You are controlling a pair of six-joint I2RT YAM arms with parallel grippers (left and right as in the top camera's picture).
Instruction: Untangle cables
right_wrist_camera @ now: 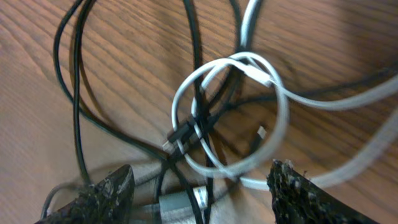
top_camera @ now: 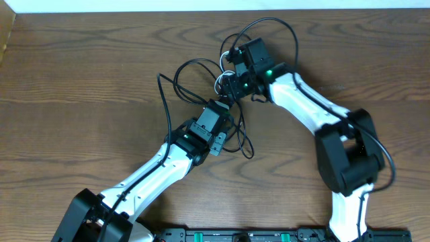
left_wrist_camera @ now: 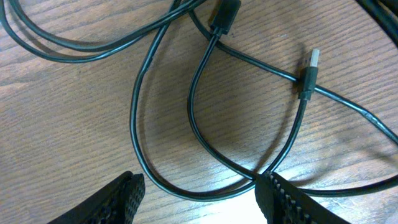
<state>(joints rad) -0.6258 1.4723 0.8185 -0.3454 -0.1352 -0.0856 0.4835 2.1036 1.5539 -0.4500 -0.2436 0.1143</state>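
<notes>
A tangle of thin black cables (top_camera: 195, 70) and a white cable (top_camera: 224, 75) lies on the wooden table near its middle. My left gripper (top_camera: 225, 114) is open over black loops (left_wrist_camera: 205, 137); a black cable with a silver USB plug (left_wrist_camera: 313, 59) lies ahead of its fingers (left_wrist_camera: 199, 186). My right gripper (top_camera: 232, 84) is open above the knot, where a white cable loop (right_wrist_camera: 230, 115) winds round black cables (right_wrist_camera: 74, 106) and a small black plug (right_wrist_camera: 180, 134). A grey plug (right_wrist_camera: 180, 202) lies between its fingers (right_wrist_camera: 199, 186).
The wooden table (top_camera: 80, 74) spreads to the left and right of the tangle. A black cable loop (top_camera: 269, 27) arcs past the right wrist at the back. The arm bases and a black rail (top_camera: 242, 235) sit along the front edge.
</notes>
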